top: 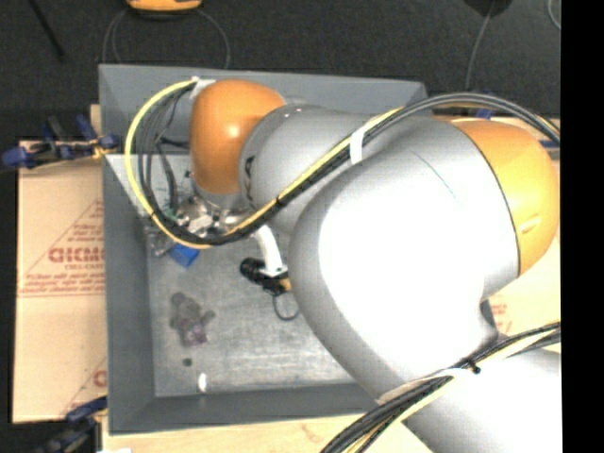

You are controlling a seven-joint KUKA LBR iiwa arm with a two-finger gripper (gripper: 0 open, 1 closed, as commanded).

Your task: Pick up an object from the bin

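From my seat the arm (406, 253) covers most of the bin (127, 347). The claw (193, 220) sits at left centre of the frame, buried under its orange cover (226, 130) and looping cables (151, 159), so I cannot tell whether it is released or clenched. A blue piece (183, 254) pokes out just below it, partly hidden. Right of that, a black-and-white thing (264, 270) lies against the arm's edge. Lower left, on scuffed grey metal, rest a crumpled grey-purple lump (191, 319) and a small white bit (201, 382).
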